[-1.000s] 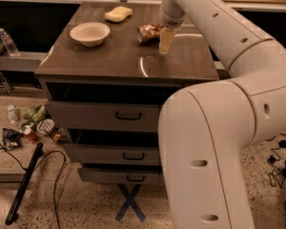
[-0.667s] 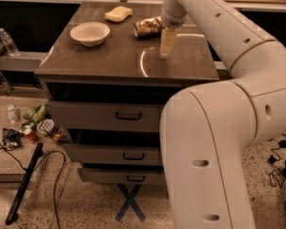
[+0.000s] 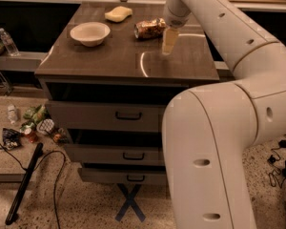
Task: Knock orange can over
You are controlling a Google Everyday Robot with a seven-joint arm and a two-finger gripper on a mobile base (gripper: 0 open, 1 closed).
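The orange can (image 3: 150, 28) lies on its side on the dark table top (image 3: 109, 61), toward the back middle, with its length running left to right. My gripper (image 3: 168, 43) hangs from the white arm (image 3: 214, 18) and points down at the table, just right of and in front of the can's right end. It sits close beside the can, and I cannot tell whether it touches it.
A white bowl (image 3: 89, 33) stands left of the can, and a yellow sponge (image 3: 118, 13) lies behind it. The table has drawers (image 3: 128, 116) below. A water bottle (image 3: 8, 41) stands at the far left. Litter (image 3: 33, 125) and a cable (image 3: 57, 175) lie on the floor.
The can has shifted slightly back and left and now rests flat on its side. The gripper has barely moved.
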